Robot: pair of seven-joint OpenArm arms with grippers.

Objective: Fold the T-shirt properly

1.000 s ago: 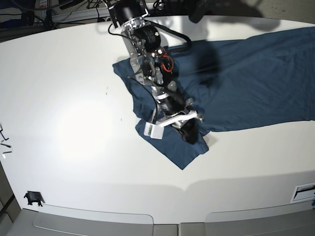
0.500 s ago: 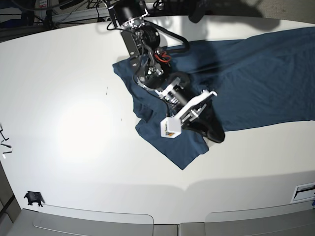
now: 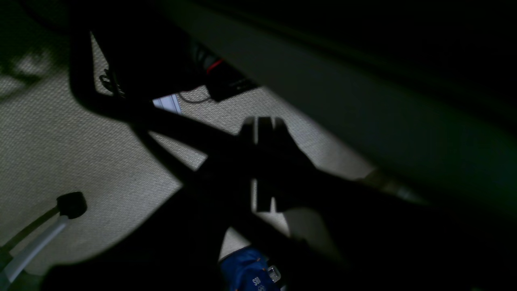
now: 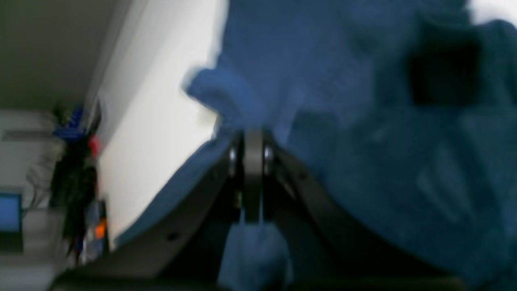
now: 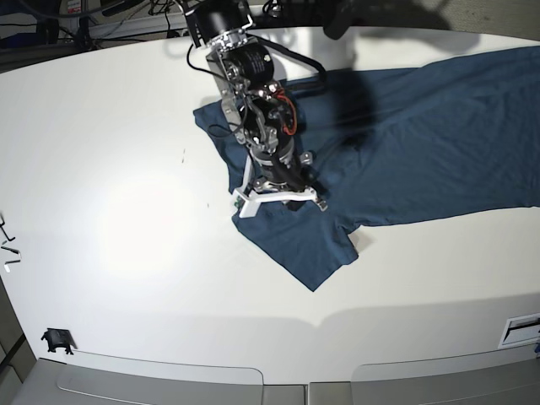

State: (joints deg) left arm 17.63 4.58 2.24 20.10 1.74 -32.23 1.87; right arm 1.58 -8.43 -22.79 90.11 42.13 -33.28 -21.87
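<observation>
The dark blue T-shirt [image 5: 422, 143] lies spread out on the white bench [image 5: 126, 211], running off to one side. The right gripper [image 4: 252, 149] points down over the shirt's near sleeve with its jaws closed on nothing, well above the cloth. The left gripper [image 3: 264, 133] hangs over the floor [image 3: 60, 141], jaws closed and holding nothing.
</observation>
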